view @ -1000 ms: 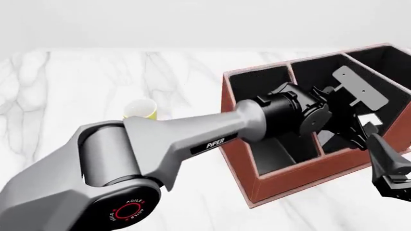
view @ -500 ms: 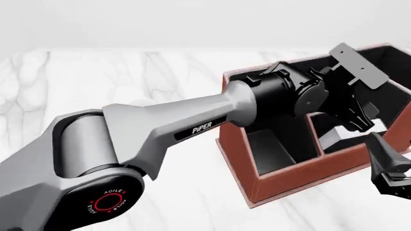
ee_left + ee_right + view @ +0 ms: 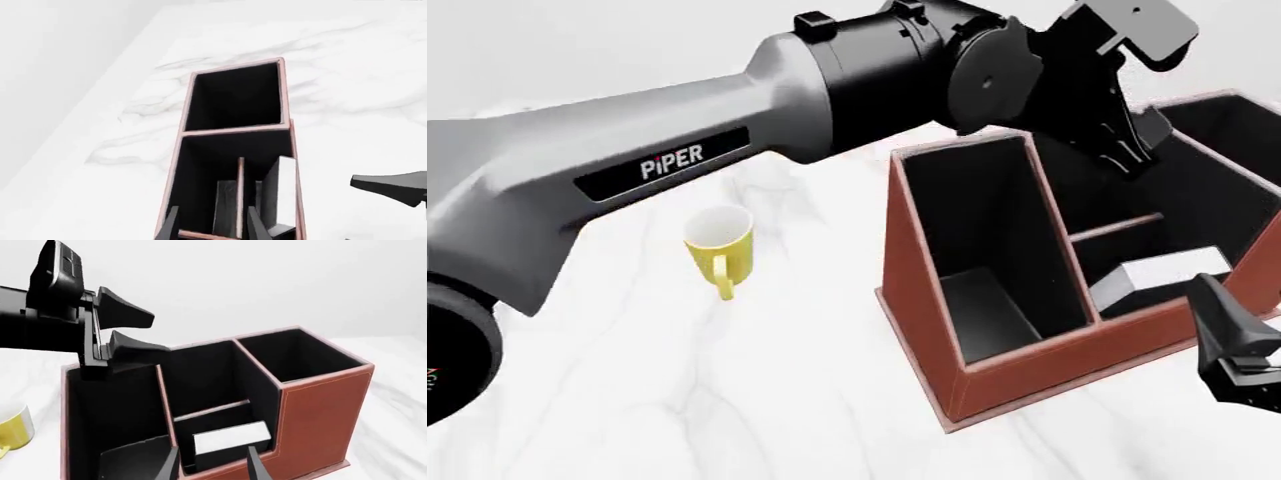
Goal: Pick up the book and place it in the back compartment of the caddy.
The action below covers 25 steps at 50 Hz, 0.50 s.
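Front view: I am watching the left gripper (image 3: 1130, 143) climbing clear of the caddy (image 3: 1028, 365). A second ago it was down among the dividers, right over the book (image 3: 1165, 275). Now it is hanging above the tall far rim, at about 12 o'clock from the book and well apart from it. Its fingers are spread and carrying nothing.

The book is staying where it was let go. It is standing on edge, white page edges showing, in the short pocket on my side of the thin crossbar (image 3: 1114, 228), at 6 o'clock from that bar. The right wrist view is showing the same thing: the book (image 3: 230, 437) is sitting low against the near wall, with the crossbar just beyond it.

I am reading this as the release being done and the arm withdrawing. I cannot tell which of the two short pockets counts as the back compartment. If it is the pocket beyond the bar, the book is sitting in the wrong one.

The right gripper (image 3: 1236, 345) is waiting at about 4 o'clock from the book, just outside the caddy's near wall, with its fingers wide and empty. With the arm lifted, the yellow mug (image 3: 721, 243) is showing again at 9 o'clock from the caddy, upright and untouched.
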### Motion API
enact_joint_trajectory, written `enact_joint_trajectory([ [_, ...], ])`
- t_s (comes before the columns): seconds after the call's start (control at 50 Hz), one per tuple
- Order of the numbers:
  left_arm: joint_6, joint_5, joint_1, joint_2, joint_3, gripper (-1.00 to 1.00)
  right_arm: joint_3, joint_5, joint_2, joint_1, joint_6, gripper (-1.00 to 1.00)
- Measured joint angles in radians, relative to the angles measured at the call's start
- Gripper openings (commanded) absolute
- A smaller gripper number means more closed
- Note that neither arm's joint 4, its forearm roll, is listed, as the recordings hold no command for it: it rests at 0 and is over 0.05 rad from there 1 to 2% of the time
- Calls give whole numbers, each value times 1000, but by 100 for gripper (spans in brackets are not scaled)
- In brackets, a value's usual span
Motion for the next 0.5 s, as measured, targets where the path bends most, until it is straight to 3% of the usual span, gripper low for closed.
enact_joint_trajectory([
  [0.5,55,-258,152,-508,657,100,0,-19,26,-18,1,100],
])
